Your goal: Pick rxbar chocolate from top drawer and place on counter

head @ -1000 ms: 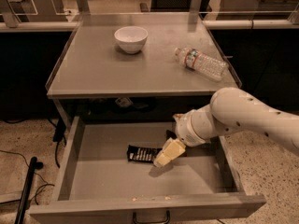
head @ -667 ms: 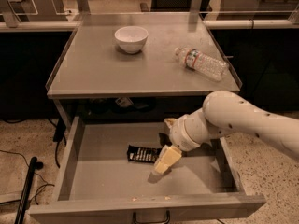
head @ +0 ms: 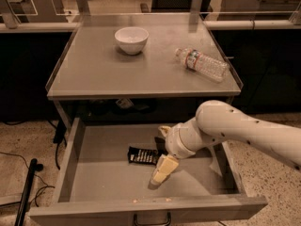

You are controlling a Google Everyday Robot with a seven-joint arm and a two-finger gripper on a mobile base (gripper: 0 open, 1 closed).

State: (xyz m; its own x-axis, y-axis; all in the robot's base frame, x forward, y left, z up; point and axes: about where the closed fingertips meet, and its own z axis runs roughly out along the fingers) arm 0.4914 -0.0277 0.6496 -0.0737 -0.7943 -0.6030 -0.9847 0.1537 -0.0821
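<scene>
Jaws of the gripper (head: 161,153) gape in the top drawer (head: 101,175) beside the flat black, white-lettered rxbar chocolate (head: 141,155).

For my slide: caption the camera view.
Tool in the open top drawer beside the rxbar chocolate; bowl and bottle on the counter.

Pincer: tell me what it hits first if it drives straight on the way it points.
Probably the floor of the top drawer: the pincer points down and slightly left, low inside it, just right of the rxbar chocolate. It looks set to land beside the bar, though depth is unclear.
</scene>
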